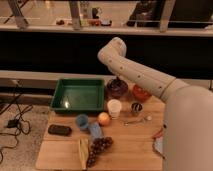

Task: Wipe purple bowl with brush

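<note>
The dark purple bowl stands at the back of the wooden table, between the green tray and the orange-red bowl. My arm reaches in from the right and bends down, so my gripper sits right over the purple bowl, well above its rim. The brush is hidden; I cannot make it out at the gripper.
A green tray lies left of the purple bowl. In front are a white cup, an orange fruit, a blue cup, a small metal cup and a spoon. A banana and grapes lie near the front edge.
</note>
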`<state>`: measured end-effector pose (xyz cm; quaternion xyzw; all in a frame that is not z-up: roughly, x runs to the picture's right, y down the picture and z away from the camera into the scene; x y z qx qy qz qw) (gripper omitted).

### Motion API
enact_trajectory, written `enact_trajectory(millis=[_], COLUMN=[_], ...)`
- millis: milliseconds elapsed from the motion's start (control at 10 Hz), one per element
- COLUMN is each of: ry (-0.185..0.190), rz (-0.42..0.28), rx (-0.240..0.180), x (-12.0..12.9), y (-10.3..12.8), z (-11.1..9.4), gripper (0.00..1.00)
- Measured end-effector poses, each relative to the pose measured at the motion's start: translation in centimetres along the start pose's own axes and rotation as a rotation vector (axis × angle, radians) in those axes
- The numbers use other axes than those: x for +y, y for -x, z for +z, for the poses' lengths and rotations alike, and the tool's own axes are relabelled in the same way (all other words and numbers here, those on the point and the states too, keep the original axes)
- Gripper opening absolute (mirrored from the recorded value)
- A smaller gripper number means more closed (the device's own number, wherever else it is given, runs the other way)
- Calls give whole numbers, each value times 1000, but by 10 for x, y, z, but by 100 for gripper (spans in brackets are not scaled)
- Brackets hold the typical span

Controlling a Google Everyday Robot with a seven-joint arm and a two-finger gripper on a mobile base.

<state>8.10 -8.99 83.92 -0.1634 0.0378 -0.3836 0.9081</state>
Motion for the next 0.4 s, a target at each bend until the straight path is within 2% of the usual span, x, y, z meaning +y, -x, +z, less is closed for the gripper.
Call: enact_trajectory(millis=[200, 400], ry=[-13, -16], rz=[-34, -53], rx=[-5, -6], x=[-7, 3], y=[15, 22], z=[-5, -11], gripper=[0, 0])
